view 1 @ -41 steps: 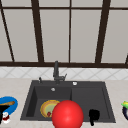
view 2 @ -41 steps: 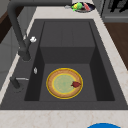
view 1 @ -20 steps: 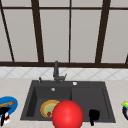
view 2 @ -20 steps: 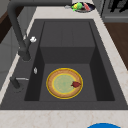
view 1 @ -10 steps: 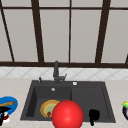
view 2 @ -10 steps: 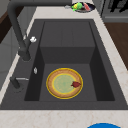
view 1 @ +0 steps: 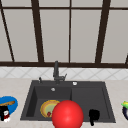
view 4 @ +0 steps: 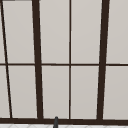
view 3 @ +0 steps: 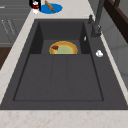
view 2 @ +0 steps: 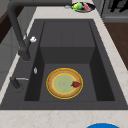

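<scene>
At the sink, front view:
- Left hand (view 1: 4,113): low at the picture's left, over the near edge of a blue plate (view 1: 11,103) on the counter. A small white-and-red thing (view 1: 6,118) sits against it. I cannot tell whether the fingers grip it.
- Blue plate: left of the sink (view 1: 107,100), with a brown stick-shaped food (view 1: 6,103) lying across it.
- Right hand (view 1: 93,115): at the sink's front rim, over the right, shallow half. I cannot tell whether its fingers are spread or curled.
- Red ball (view 1: 67,115): large, low in the middle, between the two hands and just left of the right hand. It covers part of the yellow plate (view 1: 47,107).
- Yellow plate: in the deep left basin, below the faucet (view 1: 56,72).
- Dark bowl (view 1: 125,110): on the counter at the right edge, with green pieces in it.

Left side view:
- Yellow plate (view 2: 64,83): flat on the basin floor, green-centred, with a small red piece (view 2: 76,84) on it.
- Faucet (view 2: 17,30): on the rim at the left.
- Dark bowl (view 2: 81,6): on the far counter.
- Blue plate (view 2: 102,125): a sliver at the bottom edge.

Right side view:
- Left hand (view 3: 34,3): at the far end, just beside the blue plate (view 3: 53,8).
- Yellow plate (view 3: 63,48): in the far basin.

Upper view:
- Window (view 4: 55,37): dark-framed panes, with the faucet's tip (view 4: 56,122) at the bottom.
</scene>
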`<state>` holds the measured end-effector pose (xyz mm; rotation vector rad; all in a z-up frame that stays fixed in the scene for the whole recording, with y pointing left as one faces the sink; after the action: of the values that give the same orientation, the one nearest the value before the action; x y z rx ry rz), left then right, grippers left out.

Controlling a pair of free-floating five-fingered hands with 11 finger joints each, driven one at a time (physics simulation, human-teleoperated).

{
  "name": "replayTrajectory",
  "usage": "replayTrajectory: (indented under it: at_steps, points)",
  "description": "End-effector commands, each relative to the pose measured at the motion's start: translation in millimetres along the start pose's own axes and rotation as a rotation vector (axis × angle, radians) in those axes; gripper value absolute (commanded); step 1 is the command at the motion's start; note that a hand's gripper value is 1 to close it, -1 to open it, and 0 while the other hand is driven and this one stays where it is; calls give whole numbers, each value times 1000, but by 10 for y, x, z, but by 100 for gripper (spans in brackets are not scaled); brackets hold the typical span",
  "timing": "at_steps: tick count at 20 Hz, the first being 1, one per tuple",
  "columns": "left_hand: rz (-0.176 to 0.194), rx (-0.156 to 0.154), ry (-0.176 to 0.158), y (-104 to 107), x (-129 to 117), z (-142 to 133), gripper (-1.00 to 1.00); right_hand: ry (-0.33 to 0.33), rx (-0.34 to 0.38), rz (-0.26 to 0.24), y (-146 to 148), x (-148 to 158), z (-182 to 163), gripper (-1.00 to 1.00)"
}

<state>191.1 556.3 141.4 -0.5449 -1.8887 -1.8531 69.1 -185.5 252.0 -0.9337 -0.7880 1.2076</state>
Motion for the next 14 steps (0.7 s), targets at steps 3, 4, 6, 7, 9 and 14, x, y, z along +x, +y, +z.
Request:
replayTrajectory:
  at_steps: [3,4,6,7,9,14]
  points:
    - [-8,-6,-11,73,50,-56,100,0,0,0,0,0,0,0]
    - [-9,-4,-10,98,68,-65,100,0,0,0,0,0,0,0]
    - [-14,0,-6,141,100,-76,100,0,0,0,0,0,0,0]
    - [-15,2,-4,168,120,-91,100,0,0,0,0,0,0,0]
    - [-16,6,1,230,188,-133,100,0,0,0,0,0,0,0]
    - [-30,13,18,335,403,-251,100,0,0,0,0,0,0,0]
